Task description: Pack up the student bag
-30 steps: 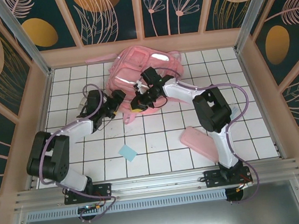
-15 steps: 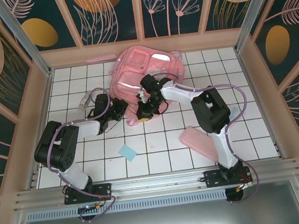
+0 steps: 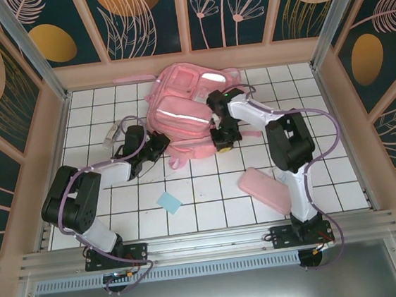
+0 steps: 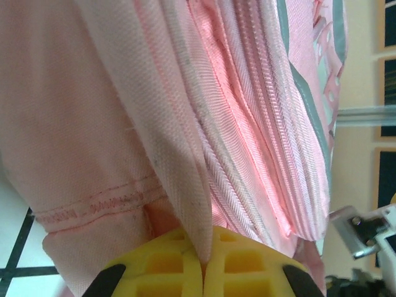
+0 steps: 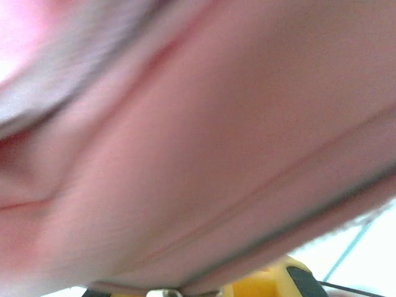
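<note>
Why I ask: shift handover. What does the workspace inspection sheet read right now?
Surface: white tiled table, tiles intact, faint marks.
Job's things: pink bag lying at the far middle.
Clutter: pink pencil case near right; blue card near middle.
Pincers: left pincer shut on a fold of the bag; right pincer shut on the bag's right edge.
Cables: lilac cables loop loosely along both arms, clear of the bag.
Surroundings: leaf-patterned walls, metal rail at the near edge.
</note>
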